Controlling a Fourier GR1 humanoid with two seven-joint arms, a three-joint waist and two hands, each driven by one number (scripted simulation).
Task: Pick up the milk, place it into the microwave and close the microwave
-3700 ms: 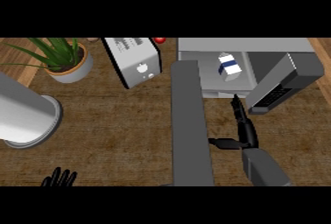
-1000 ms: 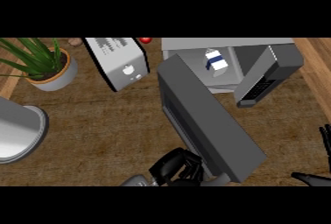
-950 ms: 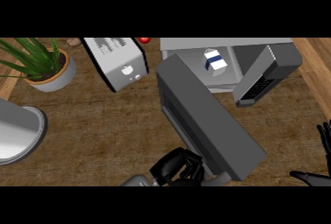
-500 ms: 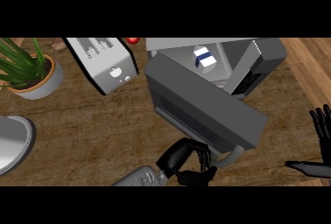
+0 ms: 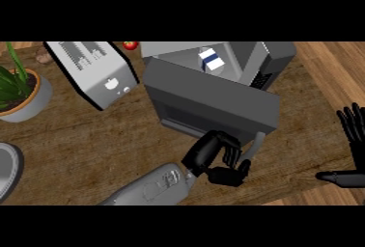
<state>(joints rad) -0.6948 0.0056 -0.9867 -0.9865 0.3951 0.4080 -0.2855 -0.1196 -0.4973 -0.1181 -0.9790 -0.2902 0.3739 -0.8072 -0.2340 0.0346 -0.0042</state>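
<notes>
Milk carton [image 5: 209, 59], white with a blue band, upright inside the open microwave [image 5: 274, 55], toward the back of the cavity. Microwave door [image 5: 214, 103] swung partway across the opening, dark window facing the near side, grey handle [image 5: 254, 144] at its near corner.

Left hand [image 5: 214, 158] at the door's near edge, just beside the handle: fingers curled in, touching the door, wrapped round nothing that shows. Grey forearm behind it, up from the view's lower edge.

Right hand [image 5: 351, 129] well apart at the right edge: fingers straight and pointing up, thumb out, holding nothing.

On the wooden counter [image 5: 85, 135], left of the microwave: silver toaster [image 5: 96, 72], small red fruit [image 5: 130, 45] behind it, potted plant [image 5: 21, 94] at the left edge, and below that a pale round vessel [image 5: 7, 169], cut off by the edge.
</notes>
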